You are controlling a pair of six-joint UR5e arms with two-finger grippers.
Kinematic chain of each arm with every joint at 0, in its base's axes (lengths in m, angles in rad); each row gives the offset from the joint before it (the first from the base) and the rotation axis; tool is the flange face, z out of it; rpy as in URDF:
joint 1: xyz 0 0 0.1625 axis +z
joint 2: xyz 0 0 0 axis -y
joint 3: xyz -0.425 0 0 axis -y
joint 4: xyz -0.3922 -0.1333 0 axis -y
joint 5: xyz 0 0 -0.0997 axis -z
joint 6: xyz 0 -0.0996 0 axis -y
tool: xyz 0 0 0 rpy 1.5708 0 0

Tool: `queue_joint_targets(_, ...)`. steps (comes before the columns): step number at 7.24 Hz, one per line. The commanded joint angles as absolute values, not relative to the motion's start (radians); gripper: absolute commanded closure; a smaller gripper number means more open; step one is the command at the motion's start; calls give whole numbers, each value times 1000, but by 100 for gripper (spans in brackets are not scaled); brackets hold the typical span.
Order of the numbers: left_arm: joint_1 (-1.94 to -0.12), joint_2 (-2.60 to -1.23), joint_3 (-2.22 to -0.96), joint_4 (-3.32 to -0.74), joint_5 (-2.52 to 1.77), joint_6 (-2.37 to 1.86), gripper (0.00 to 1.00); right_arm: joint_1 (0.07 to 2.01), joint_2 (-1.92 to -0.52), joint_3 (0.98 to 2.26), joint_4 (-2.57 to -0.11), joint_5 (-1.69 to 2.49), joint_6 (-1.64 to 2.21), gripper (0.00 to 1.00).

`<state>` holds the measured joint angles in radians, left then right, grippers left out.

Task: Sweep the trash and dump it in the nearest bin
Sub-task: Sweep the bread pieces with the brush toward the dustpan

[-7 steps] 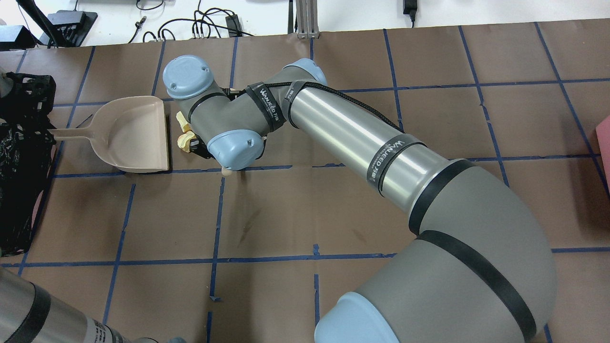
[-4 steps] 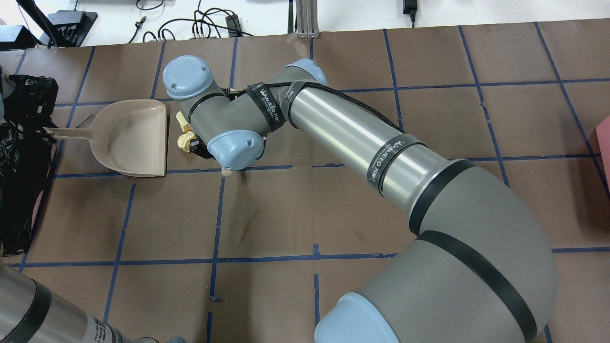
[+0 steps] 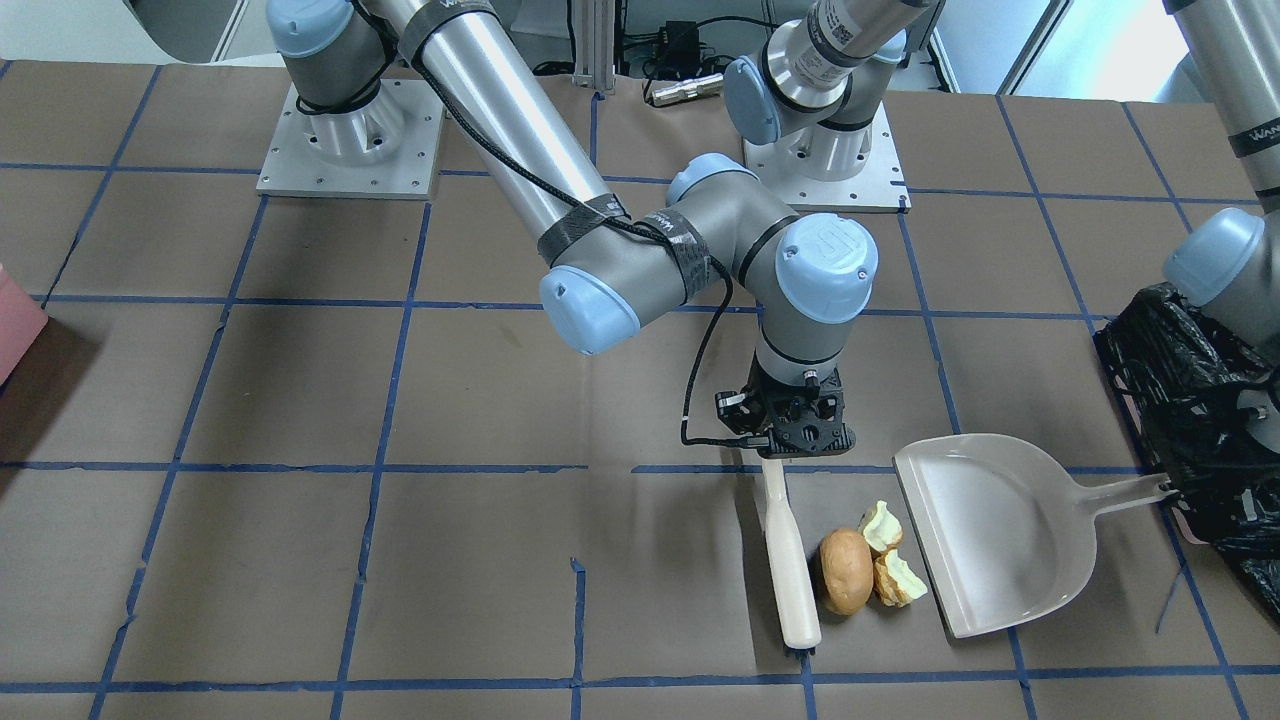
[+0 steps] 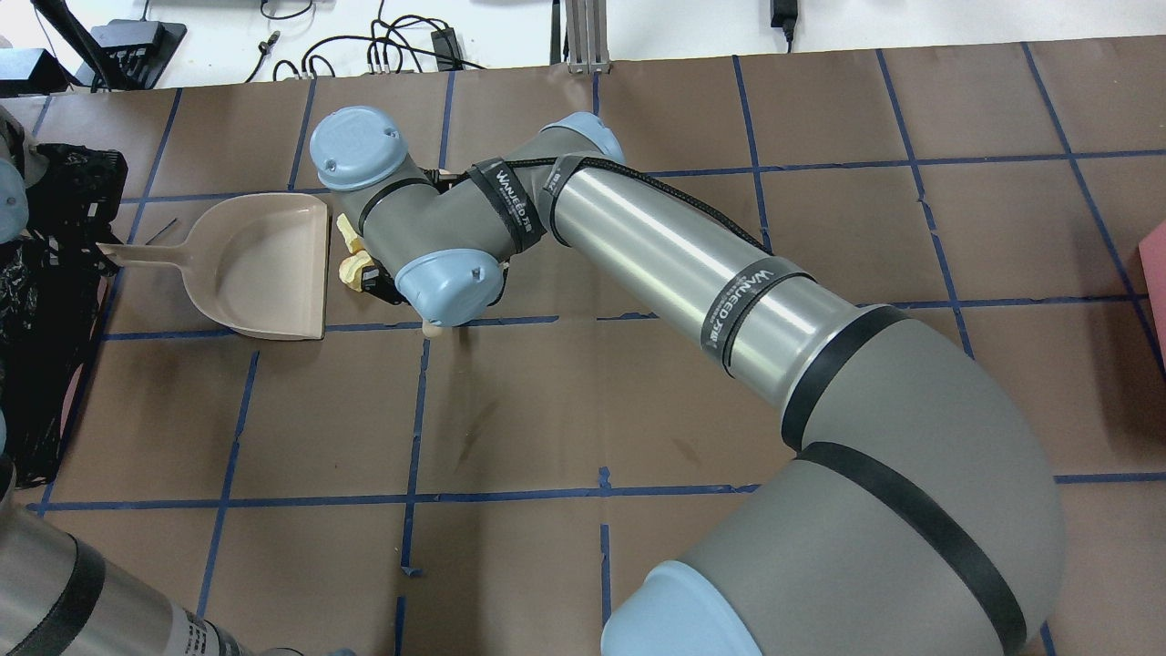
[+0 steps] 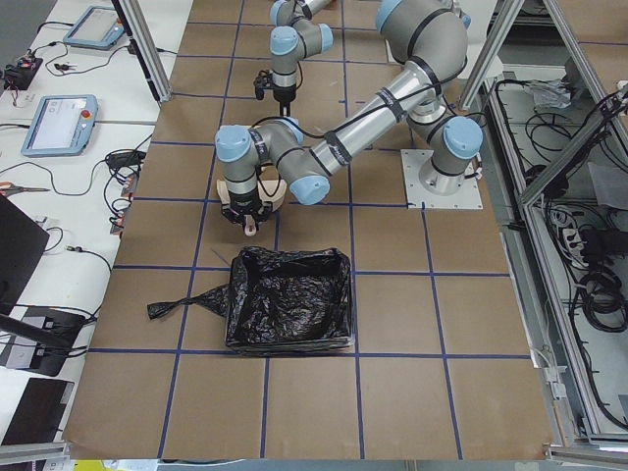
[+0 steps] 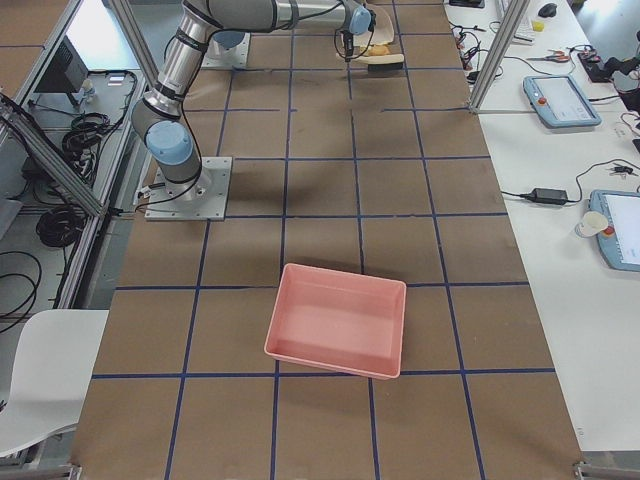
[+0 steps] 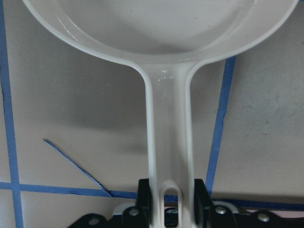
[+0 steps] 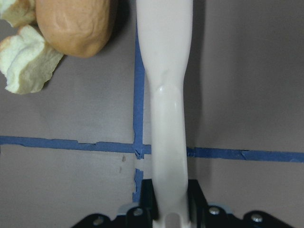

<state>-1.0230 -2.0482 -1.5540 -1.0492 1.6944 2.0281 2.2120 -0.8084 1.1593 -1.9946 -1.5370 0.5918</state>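
Note:
The trash is a brown oval lump (image 3: pixel 846 585) and two pale chunks (image 3: pixel 897 580), lying between a cream-handled brush (image 3: pixel 790 560) and the mouth of a beige dustpan (image 3: pixel 990 530). My right gripper (image 3: pixel 785 450) is shut on the brush handle (image 8: pixel 166 118); the lump (image 8: pixel 76 23) lies just clear of the brush's side. My left gripper (image 7: pixel 172 190) is shut on the dustpan handle (image 7: pixel 168 142), right beside the bin (image 3: pixel 1190 440) lined with a black bag. In the overhead view only the pale chunks (image 4: pixel 351 255) show next to the dustpan (image 4: pixel 264 269); the right wrist hides the lump.
The black-lined bin (image 5: pixel 289 299) stands at the table's end on my left. A plain pink tray (image 6: pixel 340 320) sits far off toward my right end. Brown paper with blue tape lines covers the table (image 4: pixel 638 410). Cables and equipment lie beyond the far edge.
The dustpan slid a little toward the near side, then right, bringing its mouth closer to the trash. The left wrist moved with it. The right arm and brush stayed still.

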Motion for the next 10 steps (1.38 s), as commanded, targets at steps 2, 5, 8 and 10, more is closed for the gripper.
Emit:
queue_joint_targets(2, -1029, -2052, -1555, -1048, 1695, 2013, 100, 2214, -805, 1155, -2000, -1537, 597, 93)
queue_joint_targets(5, -1029, -2052, -1555, -1048, 1697, 2011, 100, 2223, -796, 1149, -2005, -1536, 586, 93)
queue_joint_targets(8, -1029, -2052, -1555, -1048, 1697, 2008, 99, 2250, -762, 1120, -2054, -1534, 597, 93)
queue_joint_targets(10, -1029, -2052, -1559, -1048, 1698, 2006, 99, 2273, -727, 1097, -2059, -1516, 626, 93)
